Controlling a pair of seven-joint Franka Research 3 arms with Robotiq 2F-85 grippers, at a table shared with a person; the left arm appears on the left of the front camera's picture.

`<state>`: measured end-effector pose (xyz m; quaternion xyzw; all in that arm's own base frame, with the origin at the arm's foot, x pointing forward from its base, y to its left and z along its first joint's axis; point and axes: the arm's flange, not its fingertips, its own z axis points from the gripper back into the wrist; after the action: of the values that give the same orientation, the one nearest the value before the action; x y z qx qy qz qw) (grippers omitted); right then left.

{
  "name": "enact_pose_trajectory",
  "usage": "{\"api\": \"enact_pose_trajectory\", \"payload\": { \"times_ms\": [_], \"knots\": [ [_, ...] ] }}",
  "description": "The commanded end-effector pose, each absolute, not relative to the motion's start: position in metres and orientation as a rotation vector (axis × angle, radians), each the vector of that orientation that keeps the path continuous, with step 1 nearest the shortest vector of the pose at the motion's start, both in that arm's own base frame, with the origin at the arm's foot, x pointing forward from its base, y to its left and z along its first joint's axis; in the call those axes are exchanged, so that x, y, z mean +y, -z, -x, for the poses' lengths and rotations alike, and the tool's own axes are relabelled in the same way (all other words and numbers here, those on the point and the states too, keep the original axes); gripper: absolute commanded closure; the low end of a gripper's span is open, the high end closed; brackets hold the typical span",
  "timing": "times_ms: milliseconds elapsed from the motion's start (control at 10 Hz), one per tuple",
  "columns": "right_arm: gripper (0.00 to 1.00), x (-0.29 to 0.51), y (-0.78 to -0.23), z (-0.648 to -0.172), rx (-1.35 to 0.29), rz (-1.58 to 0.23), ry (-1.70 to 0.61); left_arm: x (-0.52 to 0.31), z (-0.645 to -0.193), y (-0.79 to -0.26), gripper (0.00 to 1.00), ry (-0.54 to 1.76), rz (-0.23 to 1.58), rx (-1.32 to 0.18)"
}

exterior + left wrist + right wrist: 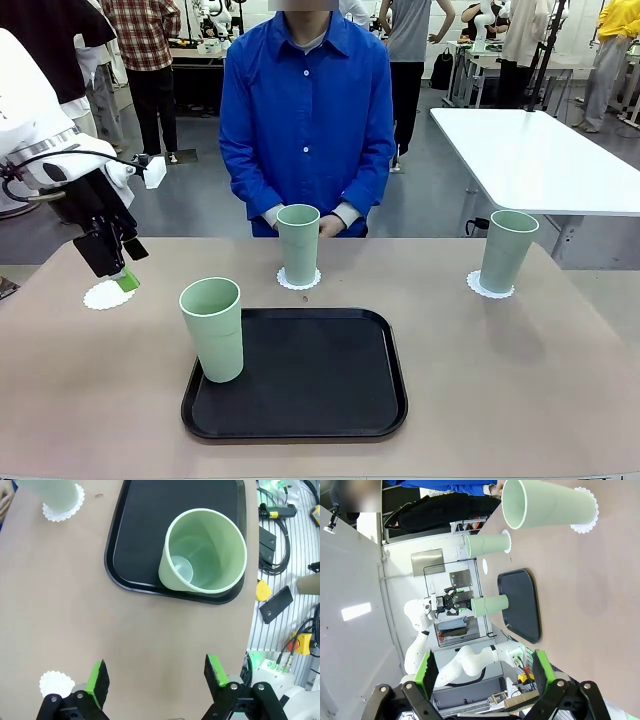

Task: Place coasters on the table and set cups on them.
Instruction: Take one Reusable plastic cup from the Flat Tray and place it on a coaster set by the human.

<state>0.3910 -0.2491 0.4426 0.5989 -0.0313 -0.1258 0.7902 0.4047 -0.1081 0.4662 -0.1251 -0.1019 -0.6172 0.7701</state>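
Tray cup (202,550) interior seen from left wrist; both pincers (156,677) (482,672) released, empty.

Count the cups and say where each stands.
3: one cup on the black tray's left edge, one on the middle coaster, one on the right coaster.

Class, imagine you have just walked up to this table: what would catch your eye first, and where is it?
Probably the large black tray at the near middle of the table, with one mint-green cup standing on its left edge. Two more cups stand on lacy white coasters, one in front of the person and one at far right. At far left, the left gripper hangs open by a bare coaster.
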Motion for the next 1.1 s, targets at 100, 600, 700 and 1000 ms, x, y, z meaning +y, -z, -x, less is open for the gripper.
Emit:
{"api": "enact_pose_trajectory", "payload": {
  "times_ms": [100,600,700,1000],
  "knots": [
    [0.00,-0.247,-0.443,-0.388,-0.070,-1.294,0.269,-0.108,-0.405,-0.466,0.00,1.339,0.271,-0.221],
    [0.00,-0.247,-0.443,-0.388,-0.070,-1.294,0.269,-0.060,-0.404,-0.426,0.00,1.537,0.670,-0.761],
    [0.00,-0.247,-0.443,-0.388,-0.070,-1.294,0.269,-0.050,-0.405,-0.409,0.00,1.550,0.737,-0.856],
    [0.00,-0.247,-0.443,-0.388,-0.070,-1.294,0.269,-0.039,-0.394,-0.343,0.00,1.544,0.826,-1.089]
  ]
}}
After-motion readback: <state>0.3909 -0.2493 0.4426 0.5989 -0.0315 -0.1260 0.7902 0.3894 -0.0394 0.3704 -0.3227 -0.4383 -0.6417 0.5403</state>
